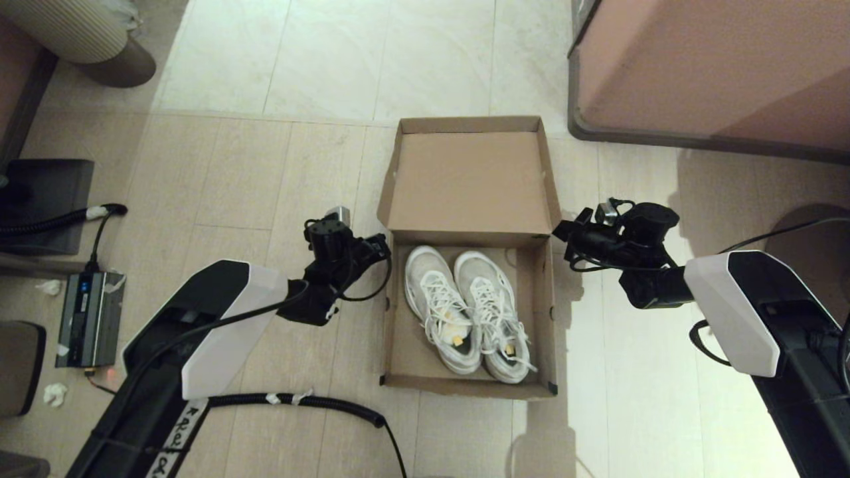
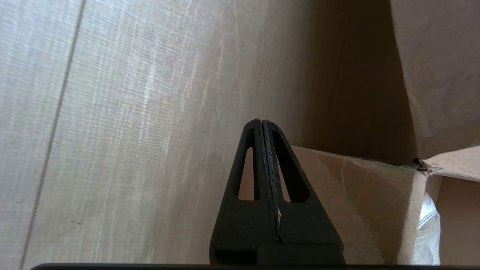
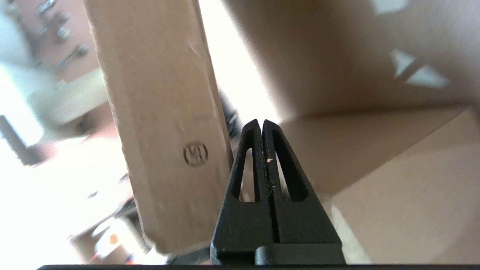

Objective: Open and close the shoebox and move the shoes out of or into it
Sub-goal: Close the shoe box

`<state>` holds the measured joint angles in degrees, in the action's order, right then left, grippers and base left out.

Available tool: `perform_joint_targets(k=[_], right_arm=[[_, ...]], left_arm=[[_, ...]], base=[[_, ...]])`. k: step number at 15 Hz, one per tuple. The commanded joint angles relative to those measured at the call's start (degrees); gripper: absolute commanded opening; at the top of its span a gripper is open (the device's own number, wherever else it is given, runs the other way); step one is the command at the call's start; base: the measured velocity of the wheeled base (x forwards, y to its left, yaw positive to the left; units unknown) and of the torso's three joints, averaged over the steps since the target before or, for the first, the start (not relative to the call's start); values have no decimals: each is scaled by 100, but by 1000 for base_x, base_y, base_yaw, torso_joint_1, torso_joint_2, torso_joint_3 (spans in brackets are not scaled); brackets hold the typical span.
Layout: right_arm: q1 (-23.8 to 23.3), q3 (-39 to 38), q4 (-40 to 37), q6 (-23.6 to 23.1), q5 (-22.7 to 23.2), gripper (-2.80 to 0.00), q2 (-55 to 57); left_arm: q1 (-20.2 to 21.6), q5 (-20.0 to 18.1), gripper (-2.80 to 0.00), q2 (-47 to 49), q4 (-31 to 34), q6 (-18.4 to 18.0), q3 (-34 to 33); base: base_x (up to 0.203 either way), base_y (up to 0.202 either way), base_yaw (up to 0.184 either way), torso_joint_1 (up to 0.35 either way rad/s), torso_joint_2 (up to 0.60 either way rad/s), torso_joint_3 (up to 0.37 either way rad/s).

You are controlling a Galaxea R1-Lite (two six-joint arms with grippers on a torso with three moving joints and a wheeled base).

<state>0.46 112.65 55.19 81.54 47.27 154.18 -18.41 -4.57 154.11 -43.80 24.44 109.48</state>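
- On the tiled floor, before the robot: the shoebox (image 1: 465, 265) sits with its lid (image 1: 465, 176) flung back, the shoes (image 1: 468, 305) side by side inside, toes toward the hinge.
- Left claw (image 1: 375, 249) hangs just beside the box's left wall near the hinge; right claw (image 1: 564, 232) mirrors it at the right wall. Both are pinched closed, holding nothing.
- Step in hand (a judgement): either closing the lid or lifting the shoes out. For closing, both claws should get behind the flap's side edges and push evenly, else the lid skews. For shoes, spread a claw first, then come down over one shoe's collar.
- Head view alone shows shoes, laces and both arms together.
- Left wrist view adds the fingers (image 2: 258, 165) pressed together and a sliver of shoe mesh (image 2: 427, 228) past the box corner.
- Right wrist view shows a stamped mark (image 3: 195, 153) on the flap (unseen from above).
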Motion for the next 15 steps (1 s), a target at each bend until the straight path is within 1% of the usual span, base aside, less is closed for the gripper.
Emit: perform_joint_targets(k=[1, 3, 4, 5, 8, 9, 11, 12, 13, 15], right_arm=[[-88, 2, 345, 338, 312, -280, 151], [-168, 8, 820, 865, 741, -280, 275], [-177, 26, 920, 987, 907, -280, 336], [-182, 29, 960, 998, 983, -280, 366], [-179, 37, 985, 1013, 1446, -280, 401], [-178, 37, 994, 1004, 1530, -280, 412], [-187, 45, 1067, 1004, 1526, -280, 438], [-187, 38, 1259, 1018, 1530, -280, 456], [-185, 34, 1398, 1149, 1538, -280, 476], [-187, 12, 1395, 1588, 1607, -280, 399]], left_arm=[[-14, -9, -280, 97, 3, 8, -6], [-28, -17, -280, 151, 3, 8, 3], [-45, -23, -280, 189, 3, 8, 3], [-65, -26, -280, 207, 3, 8, 3], [-102, -35, -280, 260, 3, 8, 20], [-109, -41, -280, 260, 3, 8, 28], [-112, -105, -280, 260, 20, 0, 20], [-128, -114, -280, 251, 21, -1, 20], [-128, -109, -280, 246, 21, -10, 16], [-128, -57, -280, 207, 81, -92, -57]], base=[[0, 0, 0, 0, 0, 0], [0, 0, 0, 0, 0, 0], [0, 0, 0, 0, 0, 0], [0, 0, 0, 0, 0, 0], [0, 0, 0, 0, 0, 0], [0, 0, 0, 0, 0, 0], [0, 0, 0, 0, 0, 0], [0, 0, 0, 0, 0, 0], [0, 0, 0, 0, 0, 0], [0, 0, 0, 0, 0, 0]])
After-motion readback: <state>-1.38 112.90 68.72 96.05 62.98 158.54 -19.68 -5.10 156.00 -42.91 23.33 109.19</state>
